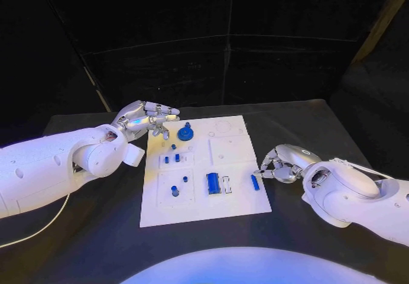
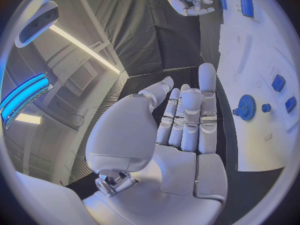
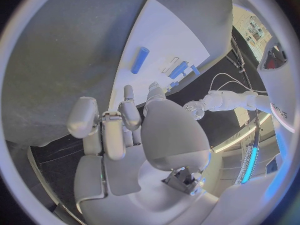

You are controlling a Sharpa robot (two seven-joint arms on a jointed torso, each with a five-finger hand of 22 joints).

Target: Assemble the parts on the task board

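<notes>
Now we see the blue rod (image 1: 255, 182) lying just left of our empty, half-curled right robot hand (image 1: 282, 164), long axis near-to-far; left robot hand (image 1: 146, 118) open, farther.

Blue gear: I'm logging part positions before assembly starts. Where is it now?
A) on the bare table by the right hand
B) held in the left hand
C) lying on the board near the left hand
C: the gear lies on the board, beside the empty left hand.
</notes>
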